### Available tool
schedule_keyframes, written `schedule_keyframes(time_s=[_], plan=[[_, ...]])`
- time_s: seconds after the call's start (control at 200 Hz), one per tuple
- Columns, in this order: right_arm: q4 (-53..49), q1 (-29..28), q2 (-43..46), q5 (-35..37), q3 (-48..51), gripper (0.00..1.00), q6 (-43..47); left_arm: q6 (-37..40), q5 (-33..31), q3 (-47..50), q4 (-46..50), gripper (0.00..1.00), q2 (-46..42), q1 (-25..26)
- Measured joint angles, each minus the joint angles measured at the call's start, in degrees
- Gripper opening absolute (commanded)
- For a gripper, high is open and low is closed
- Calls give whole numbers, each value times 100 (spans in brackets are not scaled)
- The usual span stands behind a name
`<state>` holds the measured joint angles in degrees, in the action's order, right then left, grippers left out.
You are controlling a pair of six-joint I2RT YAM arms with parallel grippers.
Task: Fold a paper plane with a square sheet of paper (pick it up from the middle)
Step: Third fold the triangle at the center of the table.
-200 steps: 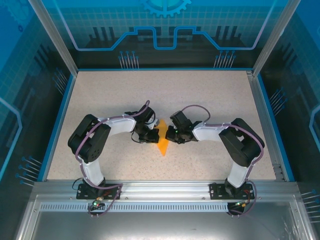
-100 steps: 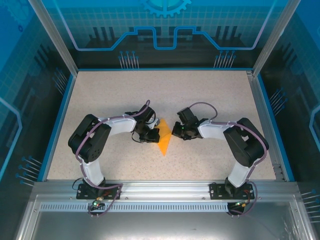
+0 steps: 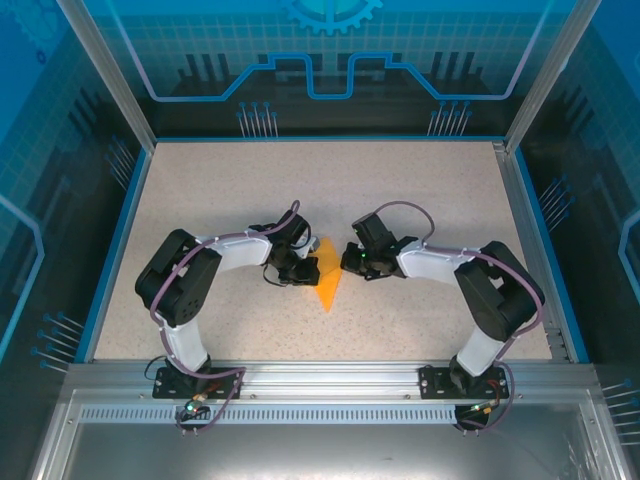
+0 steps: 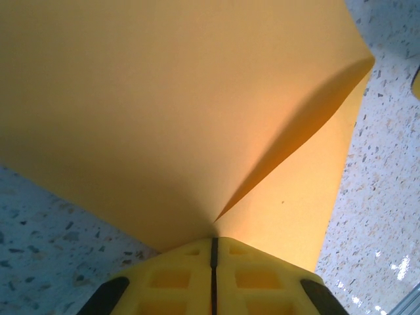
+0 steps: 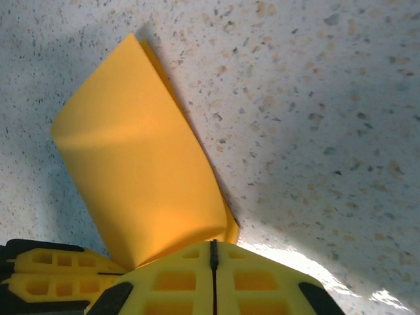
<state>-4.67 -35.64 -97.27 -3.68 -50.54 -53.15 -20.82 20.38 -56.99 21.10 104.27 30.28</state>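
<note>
My paper plane [image 3: 326, 287] lay at the middle of the surface [image 3: 420, 190], a narrow orange-yellow dart with its sharp point toward the near edge. The paper was thin, matte and unmarked. Seen from my left wrist, 1 flap bowed up in a smooth curve, and its crease ran straight into my fingertips. My left gripper [image 3: 303, 268] was pinched on the plane's left side, its yellow, pocketed fingers [image 4: 170, 279] closed to a hairline seam. My right gripper [image 3: 349, 262] was closed the same way, empty, at the plane's right edge; I could not tell whether it touched. The surface was a pale speckled stone-look slab edged in blue. Translucent blue panels [image 3: 60, 200] walled 3 sides, and a ribbed aluminium rail [image 3: 330, 375] ran along the near edge.
</note>
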Motion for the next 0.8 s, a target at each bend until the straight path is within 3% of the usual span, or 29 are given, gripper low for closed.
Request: schedule_keyframes(time_s=[0.33,0.8], plan=[[-7,0,-74,-291,-70,28,146,-2,-411,0,356,15,-195,4],[264,-146,-216,-756,-68,31,-28,-7,-584,2,568,14,-275,4]])
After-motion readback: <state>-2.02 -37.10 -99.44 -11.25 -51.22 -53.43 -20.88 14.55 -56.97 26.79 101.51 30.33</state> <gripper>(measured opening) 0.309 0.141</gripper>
